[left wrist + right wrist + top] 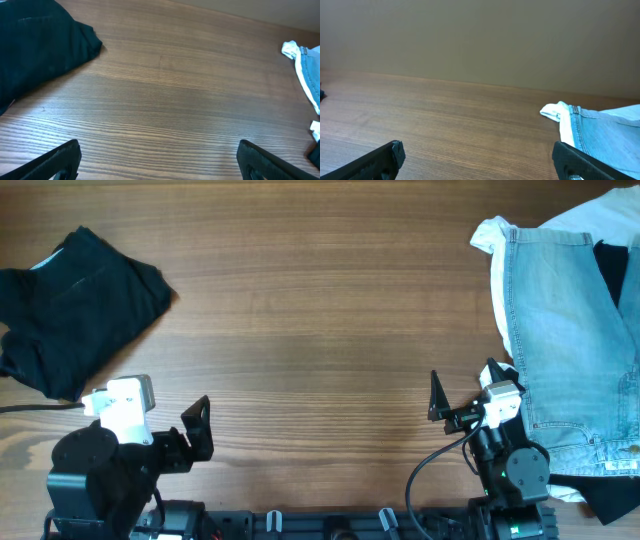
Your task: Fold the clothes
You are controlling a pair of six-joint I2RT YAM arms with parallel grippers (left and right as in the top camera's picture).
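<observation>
A folded black shirt [75, 305] lies at the table's far left; it also shows in the left wrist view [35, 45]. Light-blue jeans [565, 340] lie at the right on white cloth [590, 220], with a black garment [610, 500] showing under and beside them. The right wrist view shows the jeans [605, 135] and a white cloth corner [552, 111]. My left gripper [165, 420] [160, 160] is open and empty near the front left, apart from the shirt. My right gripper [466, 385] [477, 157] is open and empty, just left of the jeans' edge.
The wooden table [320, 310] runs between the two piles. My left gripper's black cable [40, 408] hangs by the shirt's near edge. The arm bases sit along the front edge. A plain wall stands behind the table in the right wrist view.
</observation>
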